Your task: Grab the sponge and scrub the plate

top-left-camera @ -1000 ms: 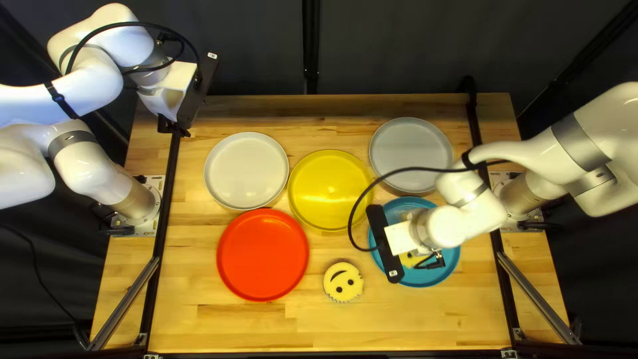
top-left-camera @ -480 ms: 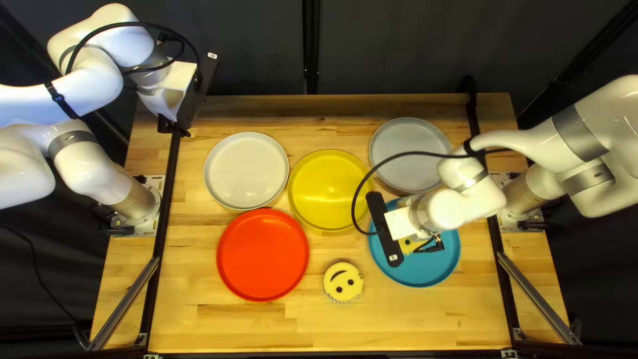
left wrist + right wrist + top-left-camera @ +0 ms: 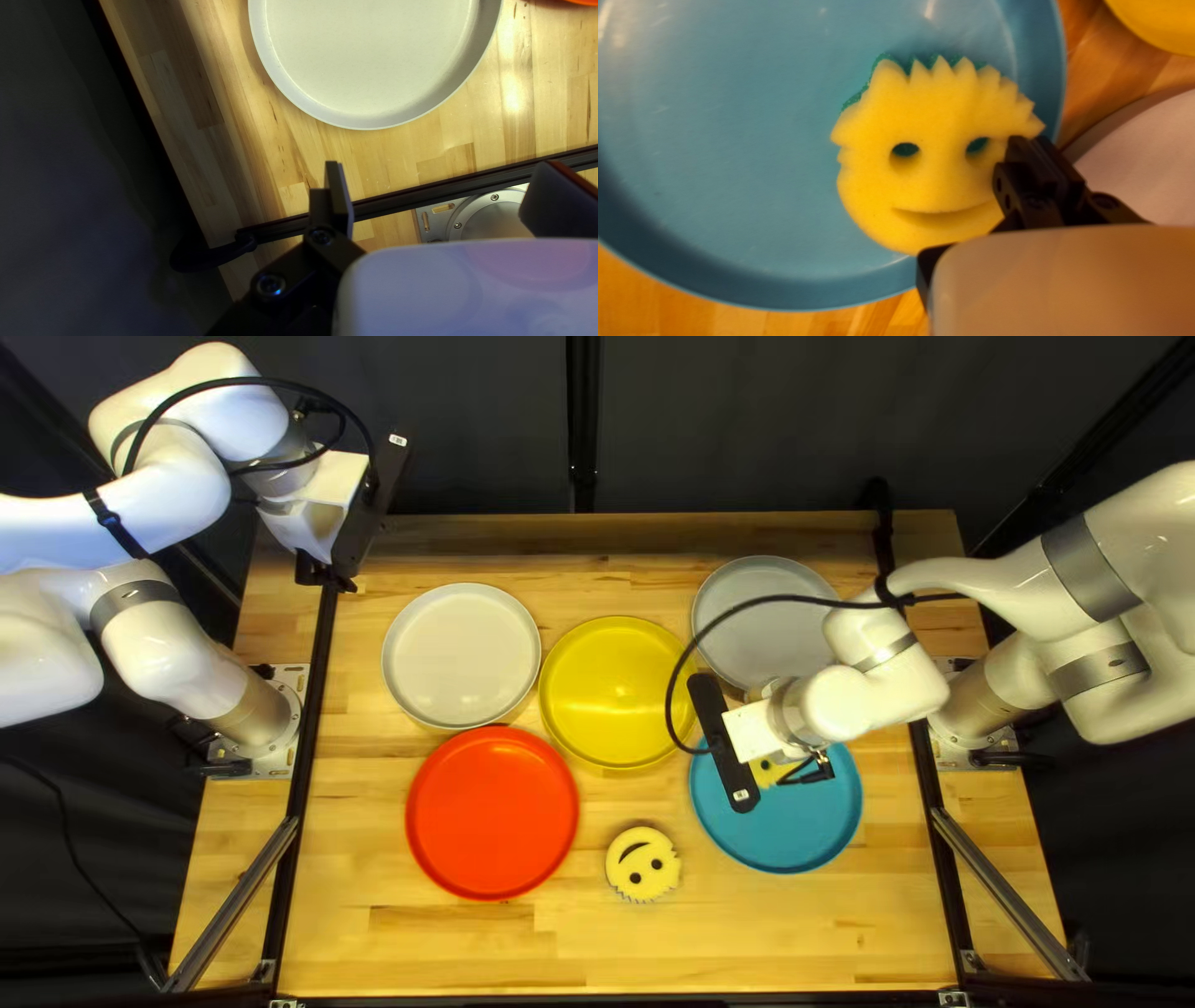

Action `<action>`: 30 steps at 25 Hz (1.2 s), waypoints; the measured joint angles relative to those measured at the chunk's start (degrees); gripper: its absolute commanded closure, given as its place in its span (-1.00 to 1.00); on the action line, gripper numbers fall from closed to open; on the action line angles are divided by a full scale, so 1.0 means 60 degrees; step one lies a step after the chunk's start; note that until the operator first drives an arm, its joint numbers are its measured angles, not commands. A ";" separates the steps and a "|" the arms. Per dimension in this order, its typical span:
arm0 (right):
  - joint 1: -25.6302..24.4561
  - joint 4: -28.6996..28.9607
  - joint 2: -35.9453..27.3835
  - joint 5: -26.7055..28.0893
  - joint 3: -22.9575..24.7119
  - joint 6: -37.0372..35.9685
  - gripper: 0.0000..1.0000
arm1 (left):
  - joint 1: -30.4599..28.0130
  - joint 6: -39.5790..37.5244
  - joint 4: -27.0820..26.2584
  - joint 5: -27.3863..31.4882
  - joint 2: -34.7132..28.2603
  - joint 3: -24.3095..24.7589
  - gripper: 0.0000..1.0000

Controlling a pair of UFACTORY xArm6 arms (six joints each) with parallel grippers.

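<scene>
In the top left view my right gripper (image 3: 726, 744) is over the far-left part of the blue plate (image 3: 803, 828), and a yellow sponge (image 3: 768, 773) shows beneath it. The right wrist view has my right gripper (image 3: 1034, 148) shut on one edge of the smiling yellow sponge (image 3: 934, 180), whose green backing peeks out; the blue plate (image 3: 741, 186) lies under it. Whether the sponge touches the plate cannot be told. My left gripper (image 3: 328, 575) hangs at the table's far left corner. In the left wrist view that gripper (image 3: 439, 177) is open and empty.
Another smiling yellow sponge (image 3: 642, 864) lies on the table. A red plate (image 3: 492, 813), a yellow plate (image 3: 619, 692), a white plate (image 3: 461, 656) and a grey plate (image 3: 762, 610) stand around. The grey one is partly under my right arm.
My right gripper has moved toward the table's far edge over the blue plate, and the sponge has moved with it. The left arm has stayed still.
</scene>
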 measured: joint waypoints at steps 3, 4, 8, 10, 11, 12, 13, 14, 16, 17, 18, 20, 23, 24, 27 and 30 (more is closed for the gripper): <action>0.0721 0.0059 0.0050 0.0158 -0.0080 0.0571 1.00 | 0.0000 0.0000 0.0000 0.0000 0.0000 0.0000 -1.00; 0.0865 0.0075 0.0062 0.0178 -0.0088 0.0688 1.00 | 0.0000 0.0000 0.0000 0.0000 0.0000 0.0000 -1.00; 0.1003 0.0088 0.0006 0.0139 -0.0007 0.0766 1.00 | 0.0000 0.0000 0.0000 0.0000 0.0000 0.0000 -1.00; 0.0755 -0.0001 -0.0131 -0.0007 0.0179 0.0596 1.00 | 0.0000 0.0000 0.0000 0.0000 0.0000 0.0000 -1.00; 0.0529 -0.0081 -0.0272 -0.0129 0.0353 0.0443 1.00 | 0.0000 0.0000 0.0000 0.0000 0.0000 0.0000 -1.00; 0.0304 -0.0156 -0.0405 -0.0241 0.0506 0.0284 1.00 | 0.0000 0.0000 0.0000 0.0000 0.0000 0.0000 -1.00; 0.0018 -0.0243 -0.0549 -0.0375 0.0674 0.0072 1.00 | 0.0000 0.0000 0.0000 0.0000 0.0000 0.0000 -1.00; -0.0307 -0.0324 -0.0677 -0.0512 0.0821 -0.0178 1.00 | 0.0000 0.0000 0.0000 0.0000 0.0000 0.0000 -1.00; -0.1035 -0.0477 -0.0902 -0.0832 0.1094 -0.0757 1.00 | 0.0000 0.0000 0.0000 0.0000 0.0000 0.0000 -1.00; -0.1305 -0.0537 -0.0981 -0.0974 0.1185 -0.0982 1.00 | 0.0000 0.0000 0.0000 0.0000 0.0000 0.0000 -1.00; -0.1662 -0.0623 -0.1071 -0.1169 0.1298 -0.1292 1.00 | 0.0000 0.0000 0.0000 0.0000 0.0000 0.0000 -1.00; -0.2076 -0.0759 -0.1189 -0.1448 0.1470 -0.1658 1.00 | 0.0000 0.0000 0.0000 0.0000 0.0000 0.0000 -1.00; -0.2212 -0.0928 -0.1396 -0.1705 0.1736 -0.1812 1.00 | 0.0000 0.0000 0.0000 0.0000 0.0000 0.0000 -1.00; -0.2125 -0.0965 -0.1479 -0.1742 0.1822 -0.1766 1.00 | 0.0000 0.0000 0.0000 0.0000 0.0000 0.0000 -1.00; -0.1766 -0.1014 -0.1768 -0.1782 0.2094 -0.1581 1.00 | 0.0000 0.0000 0.0000 0.0000 0.0000 0.0000 -1.00; -0.1313 -0.0954 -0.2111 -0.1779 0.2382 -0.1448 1.00 | 0.0000 0.0000 0.0000 0.0000 0.0000 0.0000 -1.00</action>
